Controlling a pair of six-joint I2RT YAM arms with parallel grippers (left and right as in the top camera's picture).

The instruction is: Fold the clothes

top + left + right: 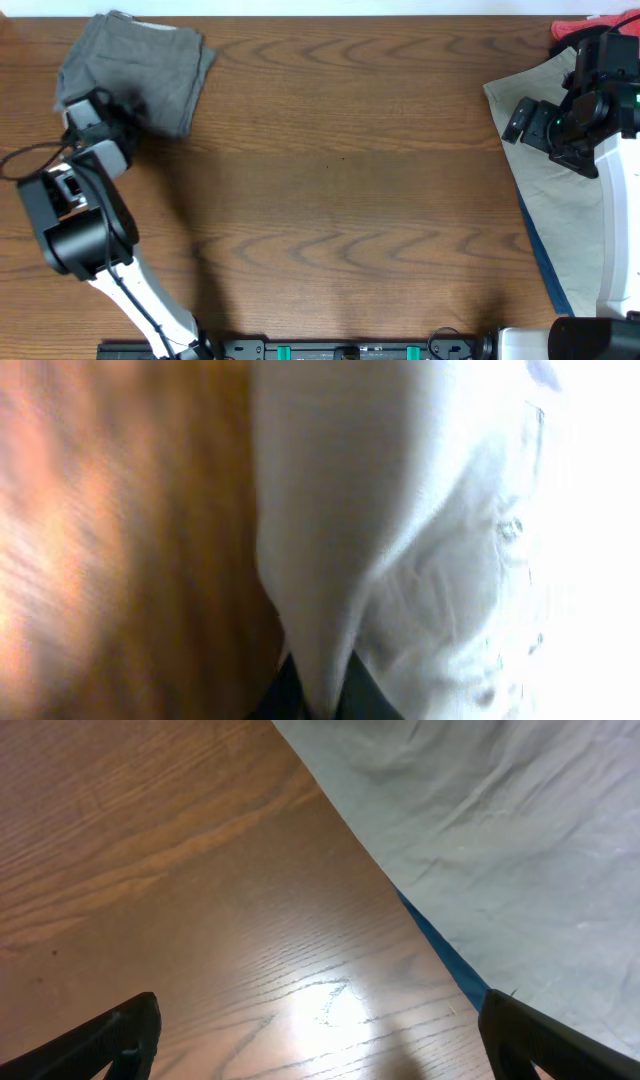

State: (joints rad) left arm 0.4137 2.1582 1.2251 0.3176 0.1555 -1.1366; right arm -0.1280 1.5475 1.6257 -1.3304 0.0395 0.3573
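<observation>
Overhead, the grey shorts (140, 65) lie folded at the table's (340, 180) far left, with the left pincer (98, 110) at their near edge. Only its blurred wrist view shows a fold clenched between the tips. The right pincer (320, 1020) gapes released beside the khaki shorts (500, 820), and that wrist view shows a blue strip (440, 945) beneath them up close.

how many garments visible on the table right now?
3: grey shorts at the top-left of the overhead view, khaki shorts along the right edge, and a red piece in the top-right corner. A blue edge under the khaki may be a fourth.
</observation>
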